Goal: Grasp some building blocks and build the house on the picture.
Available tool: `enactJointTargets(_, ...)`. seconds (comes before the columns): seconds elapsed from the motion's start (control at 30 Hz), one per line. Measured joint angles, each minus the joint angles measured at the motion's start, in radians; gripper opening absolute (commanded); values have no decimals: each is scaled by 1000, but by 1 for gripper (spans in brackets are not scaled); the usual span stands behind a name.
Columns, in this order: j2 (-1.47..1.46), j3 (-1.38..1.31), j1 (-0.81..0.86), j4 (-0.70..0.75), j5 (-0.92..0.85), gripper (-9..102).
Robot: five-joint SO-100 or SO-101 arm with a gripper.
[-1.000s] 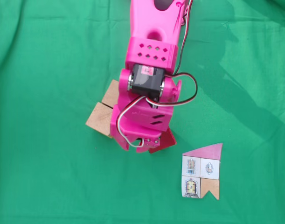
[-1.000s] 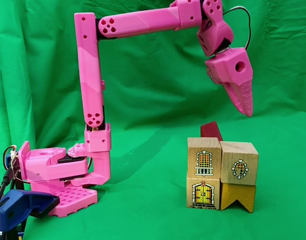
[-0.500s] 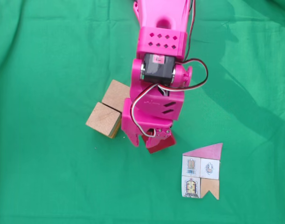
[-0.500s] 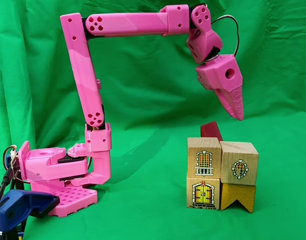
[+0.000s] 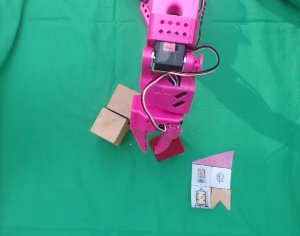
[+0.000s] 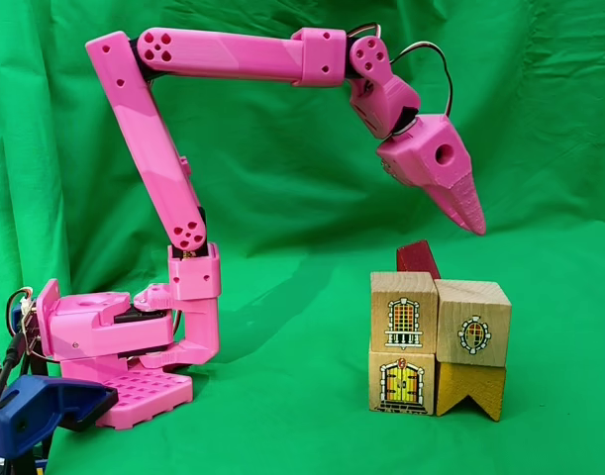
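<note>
Both fixed views are bright and evenly lit, with saturated colour and no glare. In the fixed view from above, the pink arm [image 5: 167, 73] casts a soft, broad shadow over the green cloth [image 5: 51, 187], running up and to the right of the jaws; fold creases show as faint darker bands. In the side fixed view, a diffuse shadow lies on the cloth [image 6: 282, 416] left of and below the jaws. Focus is sharp throughout, without motion blur or edge distortion.

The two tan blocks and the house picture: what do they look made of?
The tan blocks look like unfinished wood: pale matte faces with faint grain. The house picture looks like printed paper or card, lying flat on the green cloth with no visible thickness.
</note>
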Motion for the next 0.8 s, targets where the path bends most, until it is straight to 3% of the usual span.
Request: enactJointTargets(0.8,48,48,-3,-57,0,4)
